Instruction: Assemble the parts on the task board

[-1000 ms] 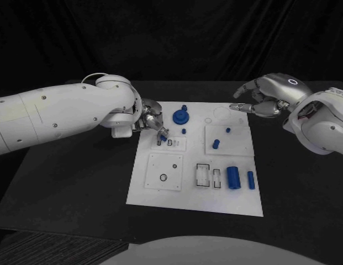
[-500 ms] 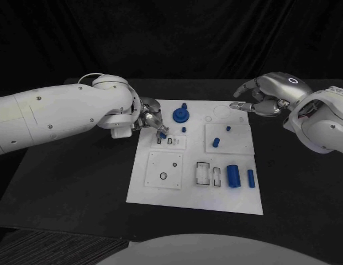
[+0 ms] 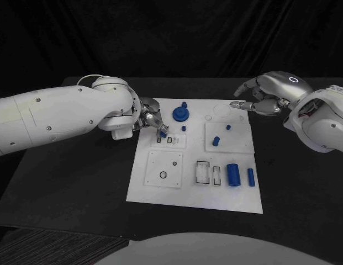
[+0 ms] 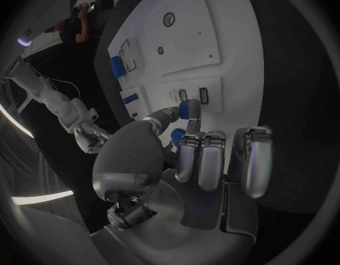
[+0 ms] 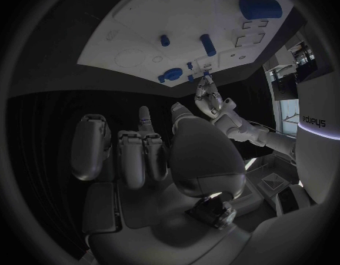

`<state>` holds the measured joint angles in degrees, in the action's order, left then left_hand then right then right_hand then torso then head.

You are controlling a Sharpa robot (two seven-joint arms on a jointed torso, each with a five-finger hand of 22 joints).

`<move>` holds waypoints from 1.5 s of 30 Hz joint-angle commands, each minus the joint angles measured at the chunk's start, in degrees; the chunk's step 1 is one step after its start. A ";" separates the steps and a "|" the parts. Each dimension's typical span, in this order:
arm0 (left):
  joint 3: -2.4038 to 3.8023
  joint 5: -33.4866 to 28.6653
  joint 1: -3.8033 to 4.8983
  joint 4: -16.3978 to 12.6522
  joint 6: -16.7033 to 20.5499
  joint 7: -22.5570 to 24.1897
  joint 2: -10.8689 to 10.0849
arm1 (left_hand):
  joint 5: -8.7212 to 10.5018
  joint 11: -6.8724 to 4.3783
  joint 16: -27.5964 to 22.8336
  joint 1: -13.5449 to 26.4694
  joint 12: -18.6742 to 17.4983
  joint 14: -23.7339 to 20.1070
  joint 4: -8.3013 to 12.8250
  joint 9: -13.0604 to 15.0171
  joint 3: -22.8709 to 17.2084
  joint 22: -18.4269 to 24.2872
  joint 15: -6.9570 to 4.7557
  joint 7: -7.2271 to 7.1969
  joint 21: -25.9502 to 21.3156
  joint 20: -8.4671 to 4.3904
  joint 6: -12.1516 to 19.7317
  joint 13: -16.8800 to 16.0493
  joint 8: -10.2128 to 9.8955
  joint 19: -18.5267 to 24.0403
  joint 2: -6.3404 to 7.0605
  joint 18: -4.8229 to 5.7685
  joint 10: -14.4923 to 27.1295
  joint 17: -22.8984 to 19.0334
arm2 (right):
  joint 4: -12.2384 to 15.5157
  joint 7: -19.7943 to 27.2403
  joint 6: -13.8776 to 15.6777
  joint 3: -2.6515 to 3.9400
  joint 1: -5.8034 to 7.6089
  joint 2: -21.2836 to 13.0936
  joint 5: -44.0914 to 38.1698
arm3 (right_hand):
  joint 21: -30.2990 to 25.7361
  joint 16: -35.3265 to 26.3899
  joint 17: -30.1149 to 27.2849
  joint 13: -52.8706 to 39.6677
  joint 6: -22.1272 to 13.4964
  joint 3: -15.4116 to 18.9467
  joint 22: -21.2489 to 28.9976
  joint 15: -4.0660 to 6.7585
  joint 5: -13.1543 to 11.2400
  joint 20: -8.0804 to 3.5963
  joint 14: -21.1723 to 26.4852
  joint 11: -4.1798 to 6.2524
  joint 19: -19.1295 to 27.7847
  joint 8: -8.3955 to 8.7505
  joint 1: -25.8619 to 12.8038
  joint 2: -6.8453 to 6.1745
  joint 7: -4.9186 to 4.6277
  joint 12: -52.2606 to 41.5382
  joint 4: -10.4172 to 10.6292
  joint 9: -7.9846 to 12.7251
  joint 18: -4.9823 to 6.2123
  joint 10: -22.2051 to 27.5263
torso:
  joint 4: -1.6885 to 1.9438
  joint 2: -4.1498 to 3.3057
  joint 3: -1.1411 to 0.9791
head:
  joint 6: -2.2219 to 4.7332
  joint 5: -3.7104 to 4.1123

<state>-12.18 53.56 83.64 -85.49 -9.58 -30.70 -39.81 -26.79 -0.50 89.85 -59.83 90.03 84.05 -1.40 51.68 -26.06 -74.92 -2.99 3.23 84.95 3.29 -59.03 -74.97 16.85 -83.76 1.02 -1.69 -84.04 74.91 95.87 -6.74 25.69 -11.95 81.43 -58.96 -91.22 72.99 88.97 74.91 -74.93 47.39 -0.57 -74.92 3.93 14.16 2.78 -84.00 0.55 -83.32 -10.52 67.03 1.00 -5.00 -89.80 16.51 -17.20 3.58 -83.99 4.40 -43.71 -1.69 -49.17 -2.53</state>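
The white task board point(image 3: 189, 190) lies in the middle of the black table. My left hand point(image 3: 149, 122) hovers at the board's far left part and pinches a small blue part point(image 3: 162, 132) between thumb and a finger, just above two small rectangular slots point(image 3: 165, 141). In the left wrist view the blue part point(image 4: 187, 109) sits at the fingertips, close to the slots point(image 4: 193, 95). My right hand point(image 3: 260, 102) hangs over the board's far right corner with its fingers curled in and nothing in them.
On the board are a round blue knob point(image 3: 181, 115), a small peg point(image 3: 184, 130), another peg point(image 3: 228, 130), a short cylinder point(image 3: 216, 143), a thick cylinder point(image 3: 233, 176) and a thin one point(image 3: 251, 179). Bare black table point(image 3: 68, 187) lies on either side.
My left hand has stayed in place with the small blue part in its pinch. The right hand has barely moved.
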 commanded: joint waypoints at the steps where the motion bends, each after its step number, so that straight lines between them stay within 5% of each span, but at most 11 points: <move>1: 0.04 -0.03 -0.13 -0.23 0.38 -0.07 0.23 | -0.09 -0.54 0.15 0.32 -0.03 5.95 4.35 -0.05 -4.64 -10.54 -0.33 -0.64 0.08 0.01 -0.76 -15.03 -0.22 -0.49 -0.20 -0.20 -5.96 15.09 | 0.08 -1.05 -0.23 0.04 -0.13 -0.06 -0.12 | -0.32 -0.05 14.31 -15.07 0.19 0.16 -10.07 -0.30 0.17 -0.03 -5.69 -0.36 0.26 0.29 0.45 0.05 0.00 -0.20 -0.20 0.07 0.17 -6.01 | 0.09 0.01 -0.02 | -0.12 0.08; 45: 0.04 -0.04 -1.64 -0.07 1.01 1.48 1.55 | 0.59 -0.53 0.15 1.03 -0.03 5.95 4.15 -0.35 -5.05 -10.45 -0.42 -0.55 -0.10 -0.15 -0.60 -15.03 -1.01 -0.41 -0.58 -0.23 -5.96 15.09 | -0.37 -1.21 -0.52 0.04 -0.63 0.26 -0.12 | -0.38 -0.12 14.27 -15.07 0.30 0.20 -10.07 -0.30 0.96 -0.04 -5.67 -0.35 0.25 0.35 0.93 0.09 -0.01 -0.20 -0.19 0.16 0.17 -6.01 | 0.04 0.08 0.02 | -0.83 0.02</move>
<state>-12.18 53.56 82.12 -85.58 -9.30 -30.35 -38.39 -26.23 -0.63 89.85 -58.79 90.03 84.05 -0.85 51.37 -27.23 -74.91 -2.97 2.86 84.95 3.30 -59.76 -74.97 16.03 -83.75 1.01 -1.70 -83.89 74.91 95.51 -6.94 25.37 -11.95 80.95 -58.70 -91.22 72.77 88.97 74.90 -74.91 47.39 -0.57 -74.90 3.93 14.86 2.78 -84.00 0.54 -83.32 -10.52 67.27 1.19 -4.99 -89.80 16.51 -17.10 3.57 -83.99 4.47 -43.64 -1.64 -50.02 -2.53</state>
